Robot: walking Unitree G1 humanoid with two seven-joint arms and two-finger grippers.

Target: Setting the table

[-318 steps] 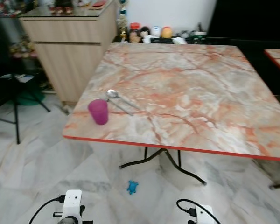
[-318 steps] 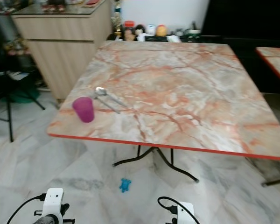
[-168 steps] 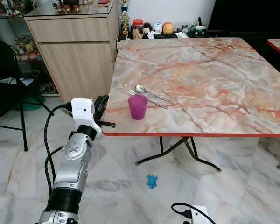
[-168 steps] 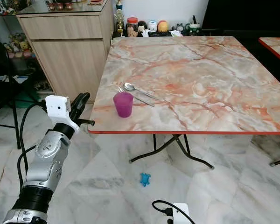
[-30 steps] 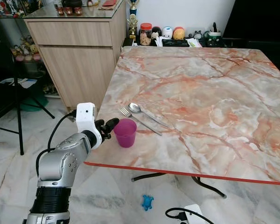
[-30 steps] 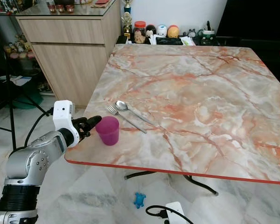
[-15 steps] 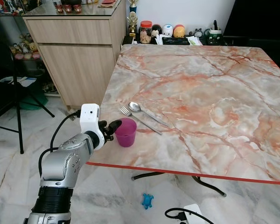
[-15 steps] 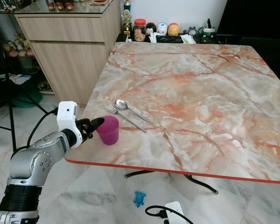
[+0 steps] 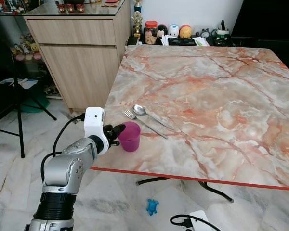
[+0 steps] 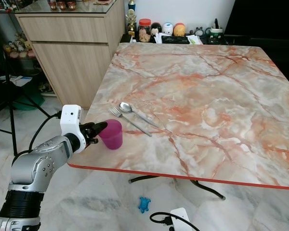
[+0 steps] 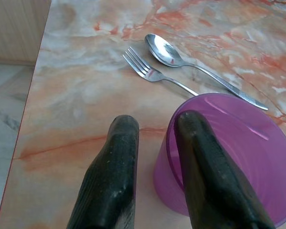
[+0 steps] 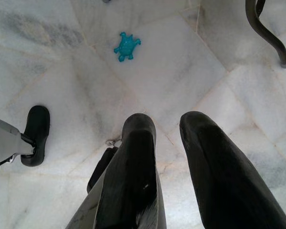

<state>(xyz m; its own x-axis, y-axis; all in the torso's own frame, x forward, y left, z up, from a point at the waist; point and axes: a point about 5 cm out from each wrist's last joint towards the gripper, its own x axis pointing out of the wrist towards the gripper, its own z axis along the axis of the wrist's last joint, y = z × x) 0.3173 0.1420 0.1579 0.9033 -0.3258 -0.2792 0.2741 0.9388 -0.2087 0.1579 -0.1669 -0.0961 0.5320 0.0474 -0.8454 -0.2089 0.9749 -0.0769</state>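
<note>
Your left gripper (image 11: 155,129) is spread apart, one finger over the purple cup (image 11: 229,157) rim, fork (image 11: 155,76) beyond.

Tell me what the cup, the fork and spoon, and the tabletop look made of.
Cup: likely plastic, translucent purple with thin glossy walls. Fork and spoon: metal, probably stainless steel, with a mirror shine. Table: marble-look top, glossy with orange veins, red edge; real stone or laminate, can't tell.
</note>
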